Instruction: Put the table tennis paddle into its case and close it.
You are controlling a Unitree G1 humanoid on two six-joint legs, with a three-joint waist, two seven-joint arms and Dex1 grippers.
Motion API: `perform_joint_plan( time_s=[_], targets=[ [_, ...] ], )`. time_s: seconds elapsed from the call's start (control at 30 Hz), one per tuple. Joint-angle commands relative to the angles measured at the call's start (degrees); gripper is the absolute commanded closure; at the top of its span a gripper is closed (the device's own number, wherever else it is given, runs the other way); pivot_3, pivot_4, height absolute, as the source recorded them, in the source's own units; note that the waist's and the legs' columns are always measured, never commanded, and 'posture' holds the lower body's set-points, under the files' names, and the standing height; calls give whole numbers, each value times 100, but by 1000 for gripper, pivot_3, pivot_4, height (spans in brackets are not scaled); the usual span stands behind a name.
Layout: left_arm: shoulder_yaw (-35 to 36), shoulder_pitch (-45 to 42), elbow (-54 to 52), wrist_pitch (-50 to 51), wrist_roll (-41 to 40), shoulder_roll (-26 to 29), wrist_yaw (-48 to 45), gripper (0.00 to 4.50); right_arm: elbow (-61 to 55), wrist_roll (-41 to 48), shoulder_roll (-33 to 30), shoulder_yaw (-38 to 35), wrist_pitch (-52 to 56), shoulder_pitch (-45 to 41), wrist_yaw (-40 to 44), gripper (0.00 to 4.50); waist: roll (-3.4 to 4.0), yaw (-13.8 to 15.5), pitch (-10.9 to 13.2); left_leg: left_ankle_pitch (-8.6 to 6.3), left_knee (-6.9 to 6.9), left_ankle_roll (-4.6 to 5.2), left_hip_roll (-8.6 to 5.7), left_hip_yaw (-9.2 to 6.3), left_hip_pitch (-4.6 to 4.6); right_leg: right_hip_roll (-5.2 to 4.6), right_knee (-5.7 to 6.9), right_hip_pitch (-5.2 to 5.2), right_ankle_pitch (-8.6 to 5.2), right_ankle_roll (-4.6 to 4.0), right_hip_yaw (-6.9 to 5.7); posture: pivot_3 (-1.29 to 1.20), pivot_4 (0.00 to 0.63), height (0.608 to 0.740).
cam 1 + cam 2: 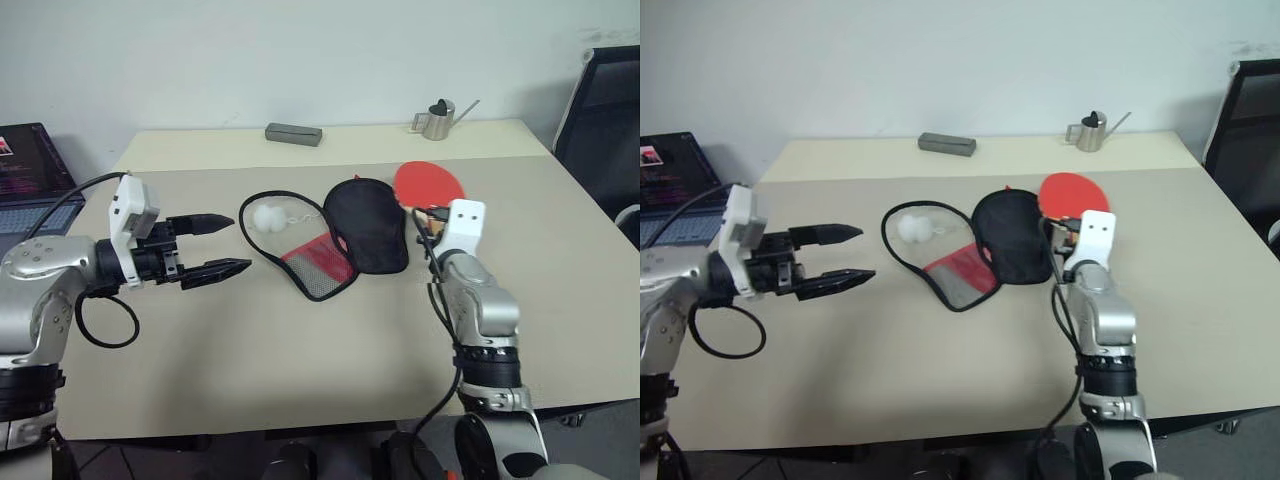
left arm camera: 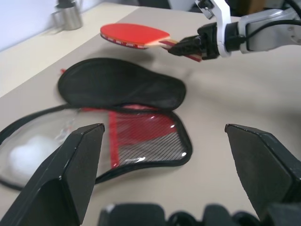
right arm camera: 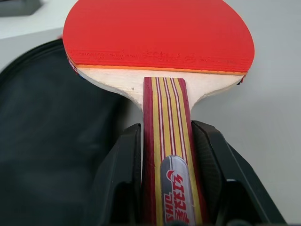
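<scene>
The table tennis paddle [image 3: 160,35], red rubber face up, hangs level just above the table at the right edge of the case. My right gripper [image 3: 167,136] is shut on its striped wooden handle [image 2: 186,46]. The case lies unzipped and spread flat on the table: its black-lined half [image 1: 368,222] is next to the paddle, and its mesh half [image 1: 312,262] with red fabric under it lies to the left. White table tennis balls lie in the mesh half, under its clear cover. My left gripper [image 1: 238,242] is open and level, just left of the case, touching nothing.
A grey block [image 1: 293,133] and a small metal watering can [image 1: 437,119] stand at the table's far edge. A laptop [image 1: 30,175] sits off the table's left side, and a black chair [image 1: 605,110] stands at the right.
</scene>
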Motion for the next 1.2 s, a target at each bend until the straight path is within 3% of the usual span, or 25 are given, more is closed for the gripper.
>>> perform_joint_plan(
  time_s=[0.03,0.57,1.2],
  targets=[
    [266,74,-245,-90,-81,8,121,0,200,-16,180,267,-456,-376,89,3241,0,-5,0,0,-1,0,0,0,0,0,0,-1,0,0,1,0,150,740],
    [119,-3,-402,-16,-101,23,287,0,2012,-379,329,759,-1797,-900,228,3241,1,-10,1,0,-2,-1,0,0,-2,1,-1,-5,1,-2,-1,0,150,740],
    [-9,-186,-368,-1,-89,-37,328,0,1925,-564,430,907,-1731,-380,237,3241,1,-15,1,0,-2,-2,1,0,-4,1,0,-9,1,-2,0,0,150,740]
  ],
)
